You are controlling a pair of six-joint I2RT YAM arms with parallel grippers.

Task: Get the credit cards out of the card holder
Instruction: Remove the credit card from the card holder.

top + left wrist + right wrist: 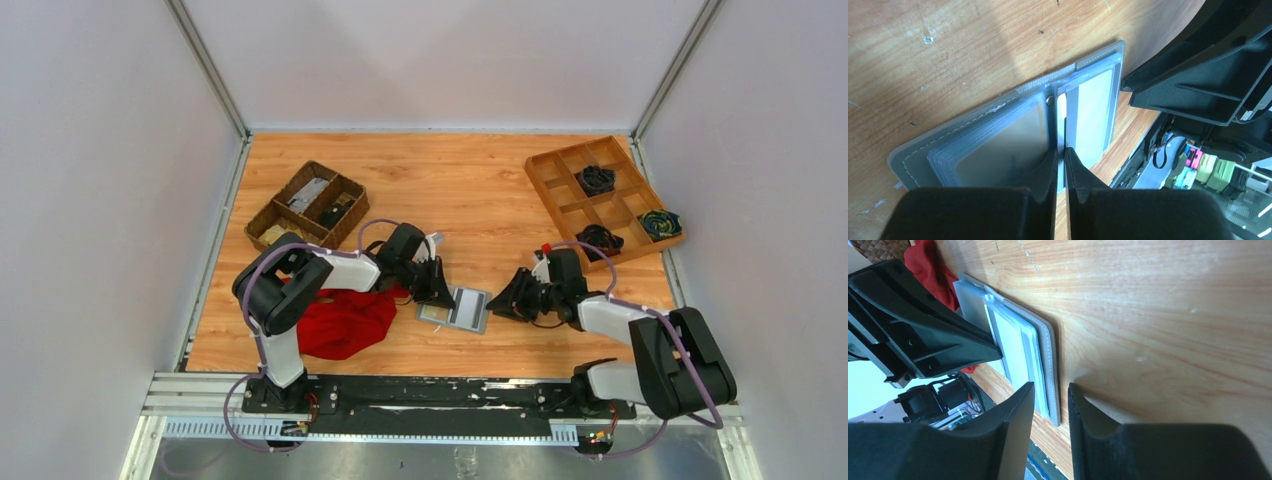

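Left gripper (1064, 157): clenched. The fingertips press together at the spine of the card holder (458, 308), pinching a thin pale leaf that stands edge-on between them. Everything else in the holder lies flat.

Right gripper (1050, 386): jaws partly apart, nothing in them. It hangs low at the holder's right edge, and that stitched grey edge shows in the gap between the fingertips. Cannot tell whether either tip touches it.

Card holder: lies open on the wooden table (450, 190), between the two grippers, with its clear sleeves facing up. The credit cards (1090, 115) show as pale rectangles behind the sleeves, all inside the holder. None lies loose around it.

Edges: the holder's outer grey cover extends past the sleeve stack on every visible side. Its right edge is exposed. Its left half sits under the left gripper body.

Room around the holder:
- Left: a red cloth (345, 322) lies just beside it, under the left arm.
- Far left: a dark wicker basket (350, 218) sits well apart.
- Far right: a wooden compartment tray (535, 163) sits well apart.
- Far side: bare tabletop.
- Near side: a narrow band of tabletop, then the table edge.
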